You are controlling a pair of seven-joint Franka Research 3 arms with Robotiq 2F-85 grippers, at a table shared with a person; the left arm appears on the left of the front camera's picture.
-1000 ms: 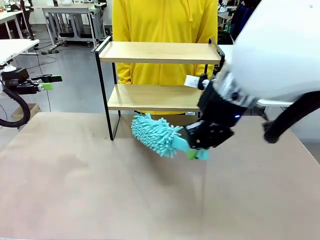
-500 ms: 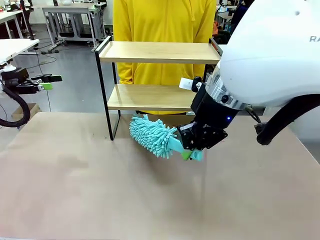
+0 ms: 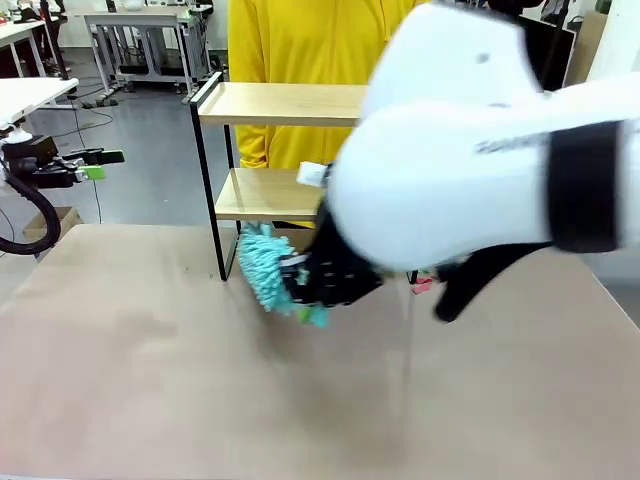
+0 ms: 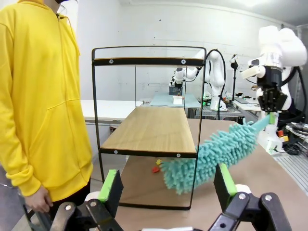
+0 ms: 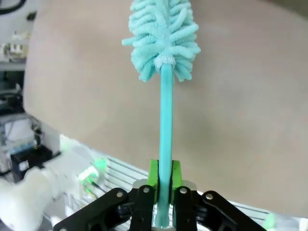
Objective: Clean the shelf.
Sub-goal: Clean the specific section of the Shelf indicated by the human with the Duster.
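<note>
The shelf (image 3: 275, 104) stands at the table's far edge, two light wooden boards in a thin black frame. My right gripper (image 3: 312, 288) is shut on the handle of a turquoise fluffy duster (image 3: 260, 265). The duster's head hangs just in front of the shelf's left leg, below the lower board. In the right wrist view the handle (image 5: 165, 130) runs straight up from the shut green pads (image 5: 153, 174) to the head. In the left wrist view the duster (image 4: 211, 156) slants beside the shelf's lower board (image 4: 144, 130). My left gripper (image 4: 167, 185) is open and holds nothing; it hovers off the table's left side (image 3: 103, 164).
A person in a yellow hoodie (image 3: 310, 40) stands right behind the shelf. Small red and yellow bits (image 4: 155, 168) lie on the table under it. My bulky right arm (image 3: 470, 160) hides the shelf's right half. The brown tabletop (image 3: 200, 380) stretches toward me.
My right arm has swung left across the front of the shelf, carrying the duster from the middle toward the shelf's left leg. The left arm has not moved.
</note>
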